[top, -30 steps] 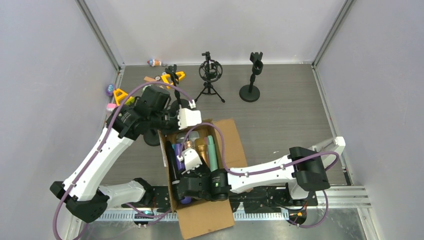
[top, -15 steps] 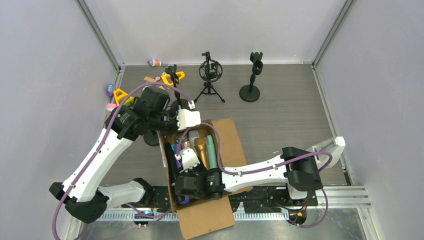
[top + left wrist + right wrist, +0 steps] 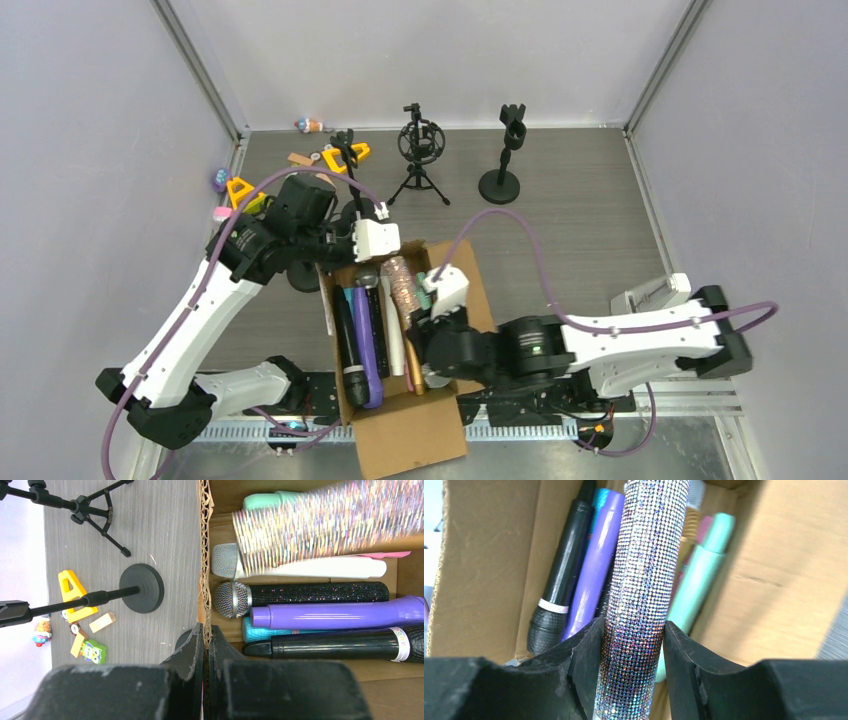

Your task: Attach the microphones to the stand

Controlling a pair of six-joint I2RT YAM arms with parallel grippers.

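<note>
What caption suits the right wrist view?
Right gripper holding a glitter microphone over other microphones in a box.

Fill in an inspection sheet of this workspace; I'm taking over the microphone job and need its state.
Surface: grey table, cardboard box by the arm bases.
Job's things: silver-glitter microphone held above other microphones in the box; tripod stand and round-base stand appear empty.
Clutter: yellow blocks, small toys, far left.
Grippers: left gripper shut on the cardboard box wall; right gripper shut on the silver-glitter microphone.
Cables: purple cables loop along both arms.
Surroundings: plain grey walls, metal frame.
</note>
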